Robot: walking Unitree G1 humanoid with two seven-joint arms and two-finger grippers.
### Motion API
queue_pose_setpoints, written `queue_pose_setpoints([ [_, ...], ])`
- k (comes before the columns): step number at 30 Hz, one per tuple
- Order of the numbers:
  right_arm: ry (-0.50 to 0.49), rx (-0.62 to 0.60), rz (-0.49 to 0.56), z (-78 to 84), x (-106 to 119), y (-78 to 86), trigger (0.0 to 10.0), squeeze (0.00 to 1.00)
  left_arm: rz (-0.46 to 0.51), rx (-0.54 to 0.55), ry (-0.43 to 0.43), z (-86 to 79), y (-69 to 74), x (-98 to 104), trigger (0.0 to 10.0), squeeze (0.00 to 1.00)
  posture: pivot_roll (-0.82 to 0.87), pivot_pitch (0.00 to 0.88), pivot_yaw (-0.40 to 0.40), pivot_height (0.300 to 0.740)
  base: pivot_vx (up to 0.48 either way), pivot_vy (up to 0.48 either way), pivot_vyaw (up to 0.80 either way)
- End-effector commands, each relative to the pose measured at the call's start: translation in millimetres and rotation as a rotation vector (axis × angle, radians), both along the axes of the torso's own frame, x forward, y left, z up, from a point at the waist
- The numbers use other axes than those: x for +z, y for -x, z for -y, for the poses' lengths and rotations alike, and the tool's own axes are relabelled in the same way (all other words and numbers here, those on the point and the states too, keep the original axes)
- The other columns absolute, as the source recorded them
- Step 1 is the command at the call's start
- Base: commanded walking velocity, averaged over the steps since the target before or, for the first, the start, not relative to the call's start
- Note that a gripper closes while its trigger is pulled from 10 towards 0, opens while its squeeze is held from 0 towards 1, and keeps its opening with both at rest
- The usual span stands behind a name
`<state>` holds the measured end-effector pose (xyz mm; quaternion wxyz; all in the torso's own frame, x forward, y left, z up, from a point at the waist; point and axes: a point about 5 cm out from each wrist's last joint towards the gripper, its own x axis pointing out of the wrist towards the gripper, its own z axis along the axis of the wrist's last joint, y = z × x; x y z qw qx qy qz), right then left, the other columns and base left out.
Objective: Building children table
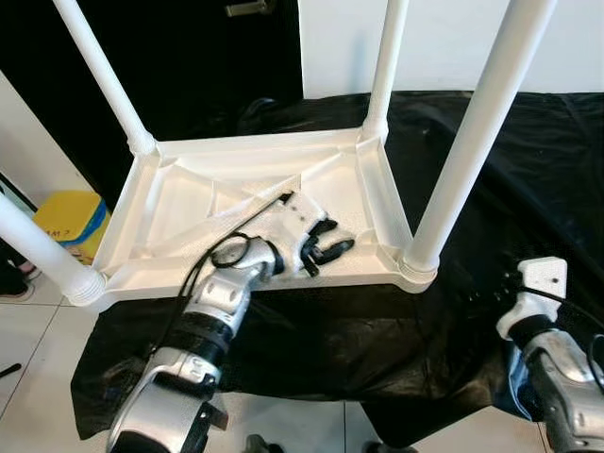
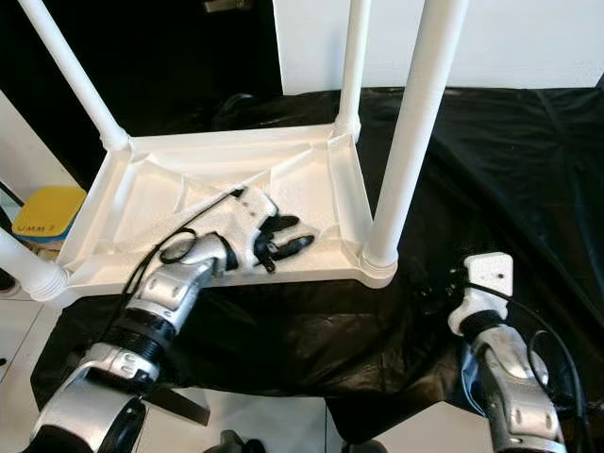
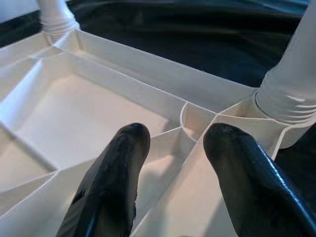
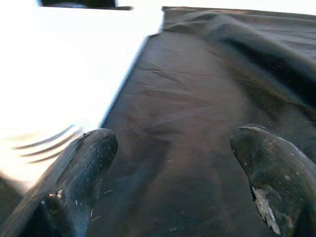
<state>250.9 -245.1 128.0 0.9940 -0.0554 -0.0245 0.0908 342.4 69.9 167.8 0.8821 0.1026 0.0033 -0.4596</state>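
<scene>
Fingers of the left gripper (image 1: 323,247) are spreading apart, holding nothing, over the ribbed underside of the upturned white children's table (image 1: 189,203) lying on black cloth (image 1: 528,179). Right gripper (image 4: 173,173) is gaping wide above the cloth beside the near leg (image 1: 472,142).

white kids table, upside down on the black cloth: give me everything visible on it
The white children's table looks like moulded plastic. It lies upside down on the black cloth, its ribbed underside facing up. Four round legs stand upright in threaded-looking corner sockets; their tops are out of frame. The left gripper, jaws open, reaches into the tray-like underside near the socket of the leg nearest the right arm; contact cannot be confirmed.
</scene>
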Motion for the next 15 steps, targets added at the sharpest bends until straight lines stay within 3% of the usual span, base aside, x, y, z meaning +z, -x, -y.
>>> queue_pose_setpoints([
  [1, -0.03, 0.099, -0.046, -6.7, -1.9, 4.4, 10.0, 0.0, 0.001, 0.033, 0.017, -8.3, 4.5, 0.1, 10.0, 0.0, -0.16, 0.082, 0.068, 0.74, 0.0, 0.0, 0.0],
  [3, -0.039, 0.224, -0.093, -14.0, -0.9, 7.2, 10.0, 0.0, 0.033, 0.087, 0.027, -15.9, 12.5, 2.6, 10.0, 0.0, -0.15, 0.076, 0.063, 0.74, 0.0, 0.0, 0.0],
  [5, -0.039, 0.224, -0.093, -14.0, -0.9, 7.2, 10.0, 0.0, 0.033, 0.087, 0.027, -15.9, 12.5, 2.6, 10.0, 0.0, -0.15, 0.076, 0.063, 0.74, 0.0, 0.0, 0.0],
  [6, -0.033, 0.315, -0.127, -20.6, 0.7, 8.1, 10.0, 0.0, 0.048, 0.114, 0.019, -21.1, 18.3, 3.1, 10.0, 0.0, -0.14, 0.075, 0.062, 0.74, 0.0, 0.0, 0.0],
  [15, -0.007, 0.419, -0.107, -37.0, 7.8, -3.3, 10.0, 0.0, 0.04, 0.166, 0.024, -34.7, 30.1, 0.4, 10.0, 0.0, -0.12, 0.061, 0.061, 0.74, 0.0, 0.0, 0.0],
])
